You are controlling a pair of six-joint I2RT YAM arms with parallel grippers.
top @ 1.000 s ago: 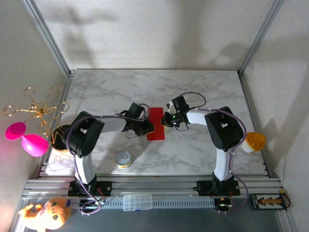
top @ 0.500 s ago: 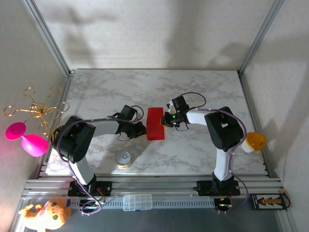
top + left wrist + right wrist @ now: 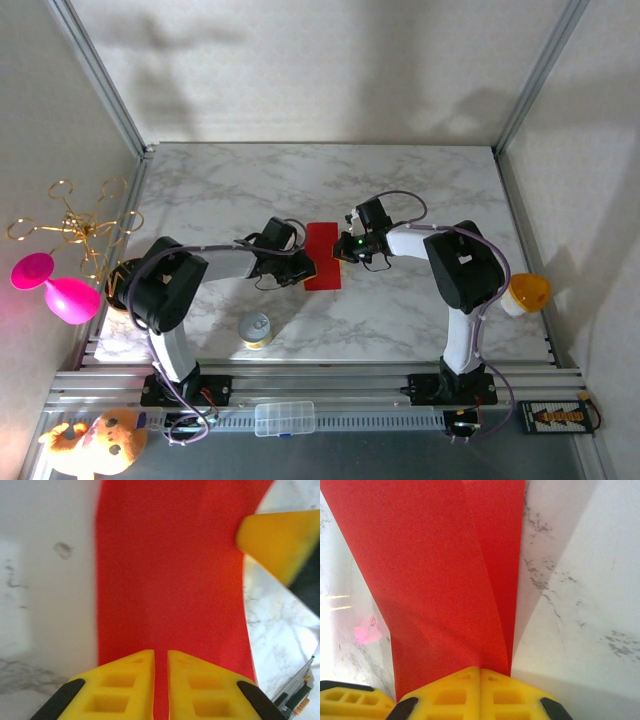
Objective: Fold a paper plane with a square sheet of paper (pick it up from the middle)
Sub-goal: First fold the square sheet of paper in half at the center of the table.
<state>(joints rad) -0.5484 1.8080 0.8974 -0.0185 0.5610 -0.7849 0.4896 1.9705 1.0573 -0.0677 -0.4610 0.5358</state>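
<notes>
Marble-veined tabletop (image 3: 300, 180) lies bare behind the arms, with wide room up to the far edge. At mid-table the square sheet of paper (image 3: 322, 255), bright red and folded to a narrow rectangle, lies between the two arms. The right gripper (image 3: 342, 250) has its jaws pressed together on the paper's right edge, layers fanning out from the pinch. The left gripper (image 3: 300, 268) sits at the near left edge, jaws almost together, red showing through the thin slit — whether they nip the paper I cannot tell. A tin (image 3: 256, 330) stands near the front edge. The yellow board (image 3: 553, 415) on the rail bears print too small to read.
</notes>
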